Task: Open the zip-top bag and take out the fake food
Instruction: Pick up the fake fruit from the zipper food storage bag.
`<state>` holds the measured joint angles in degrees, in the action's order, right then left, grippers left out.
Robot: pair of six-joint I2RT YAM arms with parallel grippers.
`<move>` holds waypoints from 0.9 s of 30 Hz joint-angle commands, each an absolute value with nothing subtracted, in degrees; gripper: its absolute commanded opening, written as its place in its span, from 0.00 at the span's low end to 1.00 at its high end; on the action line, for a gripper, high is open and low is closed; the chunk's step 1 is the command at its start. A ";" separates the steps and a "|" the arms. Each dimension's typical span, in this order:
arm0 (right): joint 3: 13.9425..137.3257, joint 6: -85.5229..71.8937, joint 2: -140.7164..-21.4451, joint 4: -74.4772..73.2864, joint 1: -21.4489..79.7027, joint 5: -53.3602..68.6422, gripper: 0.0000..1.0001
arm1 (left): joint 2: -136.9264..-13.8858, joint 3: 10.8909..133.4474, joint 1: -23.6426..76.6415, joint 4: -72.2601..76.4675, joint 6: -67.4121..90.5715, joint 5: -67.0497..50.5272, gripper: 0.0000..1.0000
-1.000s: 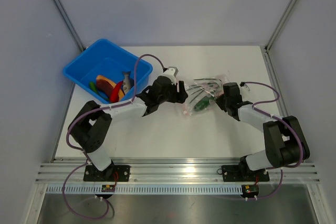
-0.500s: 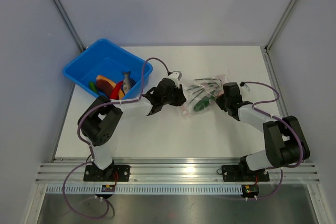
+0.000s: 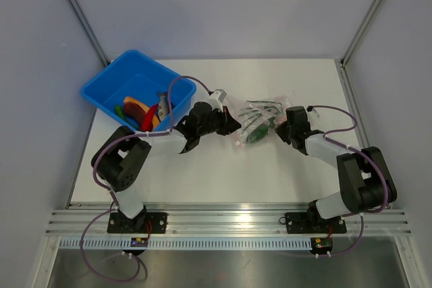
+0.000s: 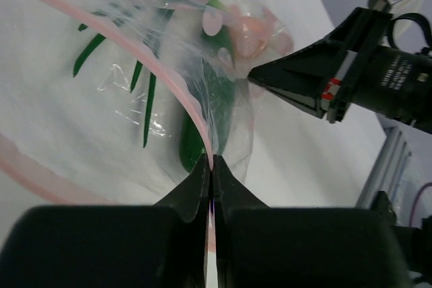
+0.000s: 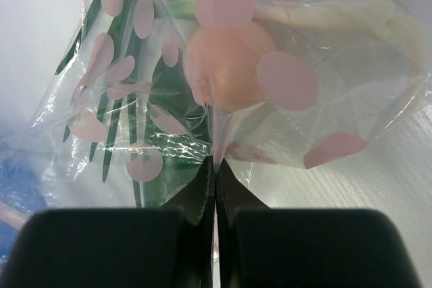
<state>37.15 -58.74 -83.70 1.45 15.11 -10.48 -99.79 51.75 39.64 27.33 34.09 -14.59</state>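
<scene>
The zip-top bag (image 3: 256,123), clear with pink dots, lies mid-table between both arms. My left gripper (image 3: 233,126) is shut on its pink zip strip (image 4: 172,85), the tips (image 4: 211,161) pinching the strip edge-on. My right gripper (image 3: 279,128) is shut on the opposite edge of the bag (image 5: 216,160) and appears in the left wrist view too, as the right gripper (image 4: 260,75). Inside the bag are fake food pieces: a green vegetable (image 4: 202,119) and a pinkish egg-like ball (image 5: 226,65).
A blue bin (image 3: 131,54) stands at the back left, holding a grey fish (image 3: 164,102), an orange-tan piece (image 3: 137,107) and red bits (image 3: 150,118). Metal rails run along the table's near edge (image 3: 223,219).
My left gripper's jaws have closed from wide open onto the bag's zip strip, and the left forearm has shifted slightly. The right gripper has kept its hold.
</scene>
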 commanded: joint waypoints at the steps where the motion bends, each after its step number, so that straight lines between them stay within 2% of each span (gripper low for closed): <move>1: 38.50 -58.27 -83.41 2.55 15.73 -10.98 0.00 | -97.29 49.31 38.06 39.36 39.36 -21.34 0.00; 5: 38.50 -58.27 -83.32 2.46 15.64 -11.07 0.00 | -97.03 47.73 36.04 43.76 42.45 -23.90 0.02; 7: 38.58 -58.27 -83.23 2.20 15.64 -11.07 0.00 | -96.77 48.51 35.34 41.94 41.84 -24.43 0.24; 8: 38.58 -58.18 -83.15 2.11 15.64 -10.99 0.00 | -96.33 48.78 35.25 39.14 41.31 -24.09 0.43; 11: 38.50 -58.18 -82.88 2.02 15.73 -11.42 0.00 | -93.79 47.56 35.16 36.22 39.73 -19.35 0.60; 13: 38.41 -58.27 -82.62 2.02 15.73 -11.43 0.00 | -91.77 46.24 35.16 36.04 39.11 -15.58 0.64; 21: 38.50 -58.27 -82.79 1.76 15.73 -11.25 0.00 | -86.84 42.36 35.07 31.66 40.95 -5.28 0.66; 23: 38.50 -58.27 -82.62 1.93 15.65 -11.34 0.00 | -87.45 43.59 34.72 25.79 43.59 -2.64 0.62; 25: 38.50 -58.27 -82.70 1.93 15.73 -11.25 0.00 | -88.77 44.03 34.19 25.57 44.47 -3.94 0.54; 27: 38.58 -58.27 -82.97 1.93 15.64 -11.08 0.00 | -89.64 44.03 34.10 26.63 45.00 -4.39 0.50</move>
